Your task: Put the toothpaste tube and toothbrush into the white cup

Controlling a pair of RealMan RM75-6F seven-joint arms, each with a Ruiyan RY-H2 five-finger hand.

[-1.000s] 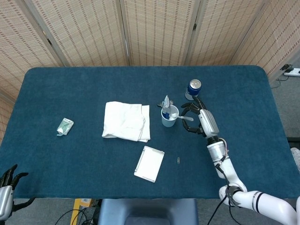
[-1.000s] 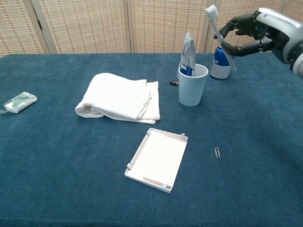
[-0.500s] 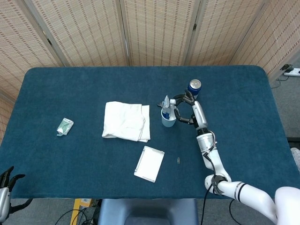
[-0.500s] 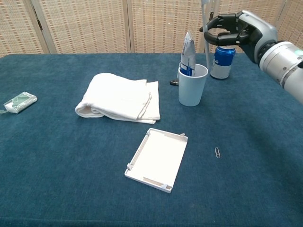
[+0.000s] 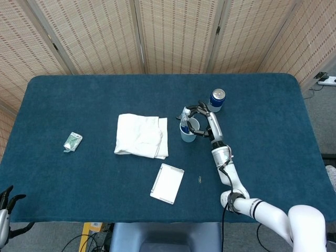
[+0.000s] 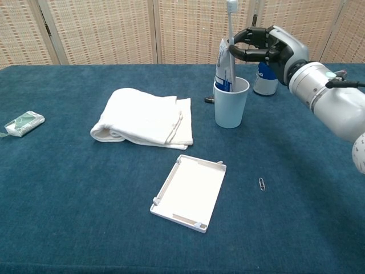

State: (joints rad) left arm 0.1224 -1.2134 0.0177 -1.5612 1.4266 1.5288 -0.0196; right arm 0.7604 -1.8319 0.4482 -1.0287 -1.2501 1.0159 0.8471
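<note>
I hold the toothbrush [image 6: 231, 34] upright in my right hand [image 6: 263, 47], fingertips pinching its handle so the lower end drops straight into the white cup [image 6: 231, 103], where the toothpaste tube [image 6: 224, 65] already stands. A soda can [image 5: 217, 99] sits at the cup's two o'clock. My left hand [image 5: 5, 202] idles, fingers spread, off the table [image 5: 79, 173].

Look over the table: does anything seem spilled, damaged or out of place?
Nothing stands out. The cup is upright with the tube in it; the right hand holds the toothbrush upright over it.
</note>
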